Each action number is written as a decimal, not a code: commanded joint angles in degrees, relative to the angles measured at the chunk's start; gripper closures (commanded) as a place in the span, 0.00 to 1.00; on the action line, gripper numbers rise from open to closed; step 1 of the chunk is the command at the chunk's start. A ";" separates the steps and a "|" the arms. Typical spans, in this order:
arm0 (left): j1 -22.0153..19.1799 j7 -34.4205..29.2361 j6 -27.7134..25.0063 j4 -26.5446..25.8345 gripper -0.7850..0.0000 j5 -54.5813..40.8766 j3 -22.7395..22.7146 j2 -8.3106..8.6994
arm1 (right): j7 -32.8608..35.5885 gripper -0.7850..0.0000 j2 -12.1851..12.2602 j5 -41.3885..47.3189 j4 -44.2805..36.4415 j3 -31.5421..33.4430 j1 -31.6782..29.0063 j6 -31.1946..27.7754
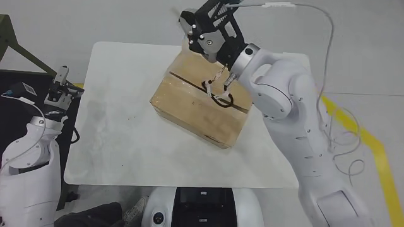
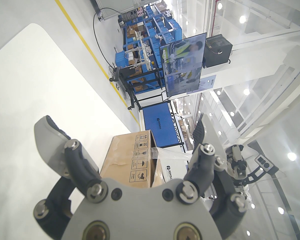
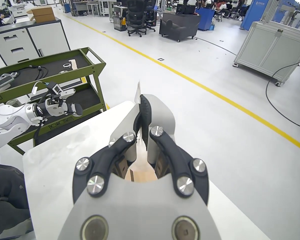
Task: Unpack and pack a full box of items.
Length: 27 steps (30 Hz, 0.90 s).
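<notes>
right gripper [image 3: 141, 108] clamped on tape strip [image 3: 138, 89], above far edge of box [image 1: 196, 104] | seam runs diagonally | left gripper [image 1: 59, 87] spread, well apart

The left arm sits low at the side, left tool [image 2: 123, 128] spread wide. The right arm stretches forward, right tool [image 3: 140, 106] pinching a thin strip [image 3: 138, 90].

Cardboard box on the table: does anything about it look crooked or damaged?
Yes. The cardboard box sits turned askew to the edges of the table, and a strip of clear tape trails loose off one top corner, apparently pinched in the right claw.
</notes>
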 commanded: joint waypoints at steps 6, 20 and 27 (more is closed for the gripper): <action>0.00 0.00 0.00 0.00 0.00 0.00 0.00 0.00 | 10.31 1.00 0.46 0.52 -4.58 0.19 -2.77 3.83; 0.00 0.00 0.00 0.00 0.00 0.00 0.00 0.00 | 22.72 1.00 1.80 -0.19 -5.59 0.50 -6.82 2.43; 0.00 0.00 0.00 0.00 0.00 0.00 0.00 0.00 | 24.49 1.00 2.33 -0.57 -4.16 0.58 -8.12 1.47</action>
